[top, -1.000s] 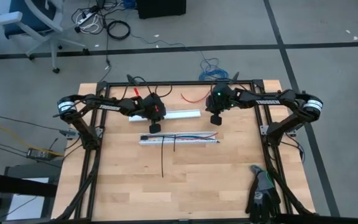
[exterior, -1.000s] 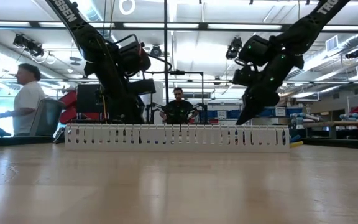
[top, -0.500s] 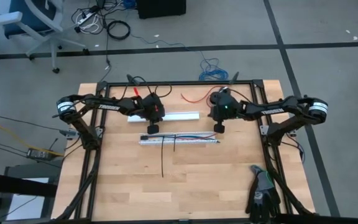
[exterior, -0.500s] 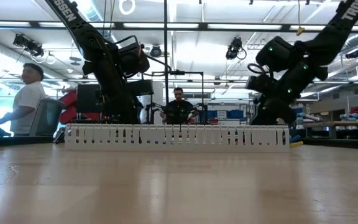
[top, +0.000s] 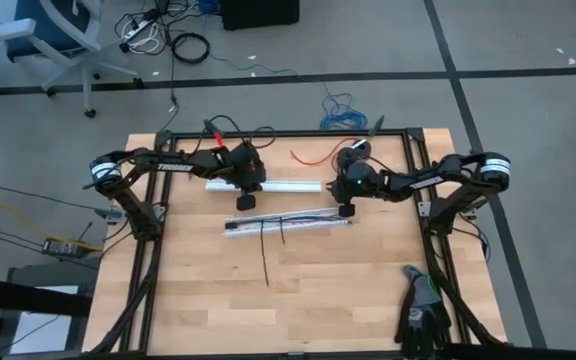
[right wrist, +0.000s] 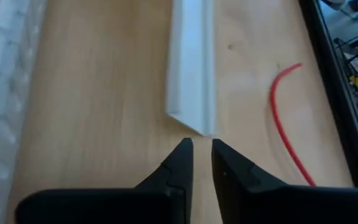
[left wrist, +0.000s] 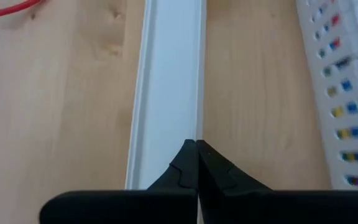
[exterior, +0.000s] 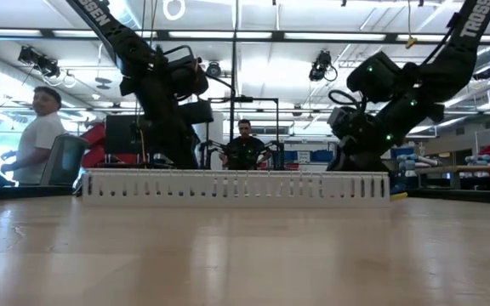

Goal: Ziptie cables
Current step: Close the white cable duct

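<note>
The right gripper (top: 347, 209) has dropped to the end of the plain white duct cover, fingers slightly parted, perhaps to steady it. The cables (top: 303, 216) lie inside the slotted duct. Left gripper (top: 244, 202) hovers clenched, empty.

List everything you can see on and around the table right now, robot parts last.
Slotted cable duct: one, white, mid-table, holding the cables.
Cables: one bunch, red, blue and other colours, lying along the duct.
Duct cover: one, white, behind the duct, under the left gripper.
Black strips: two, thin, one across the duct, one on the wood in front of it.
Red wire: one, thin, near the table's back edge.
Gloves: dark pair, front right corner.
People: two, in the room beyond the table.
Left gripper: shut, above the cover's middle.
Right gripper: slightly open, at the cover's right end.
</note>
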Robot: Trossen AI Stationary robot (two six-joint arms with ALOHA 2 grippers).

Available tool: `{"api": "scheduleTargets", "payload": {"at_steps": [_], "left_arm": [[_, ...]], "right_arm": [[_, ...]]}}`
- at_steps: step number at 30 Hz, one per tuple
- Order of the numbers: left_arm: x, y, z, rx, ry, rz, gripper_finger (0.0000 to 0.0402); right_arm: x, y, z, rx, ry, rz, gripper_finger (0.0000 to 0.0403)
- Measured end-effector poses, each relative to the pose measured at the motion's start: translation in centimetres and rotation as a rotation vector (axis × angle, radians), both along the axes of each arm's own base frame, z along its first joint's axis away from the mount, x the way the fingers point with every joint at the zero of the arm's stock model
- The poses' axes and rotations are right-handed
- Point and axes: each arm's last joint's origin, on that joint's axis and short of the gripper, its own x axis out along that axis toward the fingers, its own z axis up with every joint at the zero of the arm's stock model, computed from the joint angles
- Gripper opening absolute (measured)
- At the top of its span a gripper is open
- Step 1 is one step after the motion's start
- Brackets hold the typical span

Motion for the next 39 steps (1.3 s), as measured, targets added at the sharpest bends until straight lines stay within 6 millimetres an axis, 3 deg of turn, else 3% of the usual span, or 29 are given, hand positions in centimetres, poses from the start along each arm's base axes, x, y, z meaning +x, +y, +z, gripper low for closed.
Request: {"api": "scheduleTargets", "payload": {"at_steps": [6, 16, 26, 39], "left_arm": [[-0.2, 0.5, 0.3, -0.028, -0.005, -0.011, 0.0000], [-0.1, 0.5, 0.4, -0.037, -0.017, -0.014, 0.0000], [0.2, 0.7, 0.6, -0.031, -0.049, 0.015, 0.0003], [0.4, 1.1, 0.8, 0.045, -0.055, 0.114, 0.0072]], "right_arm": [[0.9, 0.4, -1.0, 0.012, -0.038, 0.042, 0.0069], [2.0, 0.1, -2.4, -0.001, -0.102, 0.054, 0.0064], [3.0, -0.4, -2.0, 0.014, -0.121, 0.019, 0.0011], [3.0, -0.4, -2.0, 0.053, -0.137, -0.006, 0.0005]]}}
